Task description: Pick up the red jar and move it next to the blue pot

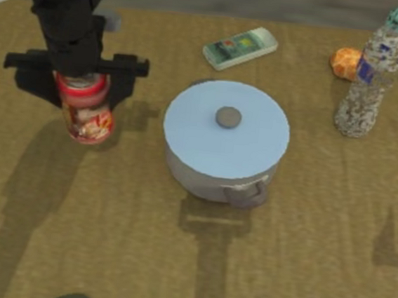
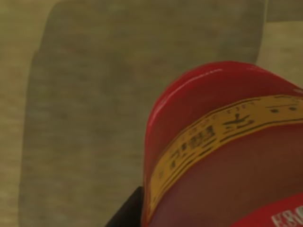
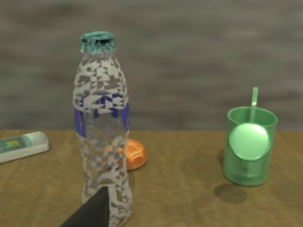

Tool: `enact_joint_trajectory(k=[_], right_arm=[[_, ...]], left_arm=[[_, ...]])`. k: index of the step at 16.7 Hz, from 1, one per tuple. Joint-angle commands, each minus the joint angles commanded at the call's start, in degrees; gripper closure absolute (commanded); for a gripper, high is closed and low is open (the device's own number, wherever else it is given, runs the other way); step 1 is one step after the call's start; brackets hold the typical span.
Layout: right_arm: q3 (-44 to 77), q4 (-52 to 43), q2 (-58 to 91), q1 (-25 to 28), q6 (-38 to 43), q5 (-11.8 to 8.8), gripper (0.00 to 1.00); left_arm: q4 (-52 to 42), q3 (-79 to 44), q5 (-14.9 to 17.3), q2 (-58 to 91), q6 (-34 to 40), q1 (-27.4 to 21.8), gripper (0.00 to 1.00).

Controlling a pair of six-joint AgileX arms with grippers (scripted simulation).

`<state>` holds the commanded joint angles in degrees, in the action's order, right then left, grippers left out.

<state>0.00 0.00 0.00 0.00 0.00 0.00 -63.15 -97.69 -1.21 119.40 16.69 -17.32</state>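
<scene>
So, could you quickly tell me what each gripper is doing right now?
Left gripper: shut on the red jar, left of the blue pot.
Right gripper: holding nothing.

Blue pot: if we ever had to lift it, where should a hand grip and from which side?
Probably the side handle of the blue pot, approached from the table's near edge, where it juts out. The body and flat lid look too wide for two fingers; the grey knob, reached from above, would likely lift only the lid.

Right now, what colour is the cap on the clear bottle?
Teal, on the clear bottle; its cap shows best in the right wrist view.
</scene>
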Motion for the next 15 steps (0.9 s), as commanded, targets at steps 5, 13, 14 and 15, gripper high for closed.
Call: enact_joint_trajectory(k=[5, 13, 14, 15], right_arm=[[0.00, 0.00, 0.00, 0.00, 0.00, 0.00, 0.00], [0.00, 0.00, 0.00, 0.00, 0.00, 0.00, 0.00], [0.00, 0.00, 0.00, 0.00, 0.00, 0.00, 0.00], [0.00, 0.00, 0.00, 0.00, 0.00, 0.00, 0.00]], left_arm=[[2.29, 1.65, -0.08, 0.60, -0.31, 0.23, 1.00], [9.68, 6.23, 0.06, 3.44, -0.31, 0.27, 1.00], [9.68, 6.23, 0.06, 3.44, -0.31, 0.27, 0.92], [9.68, 6.23, 0.06, 3.44, -0.31, 0.27, 0.85]])
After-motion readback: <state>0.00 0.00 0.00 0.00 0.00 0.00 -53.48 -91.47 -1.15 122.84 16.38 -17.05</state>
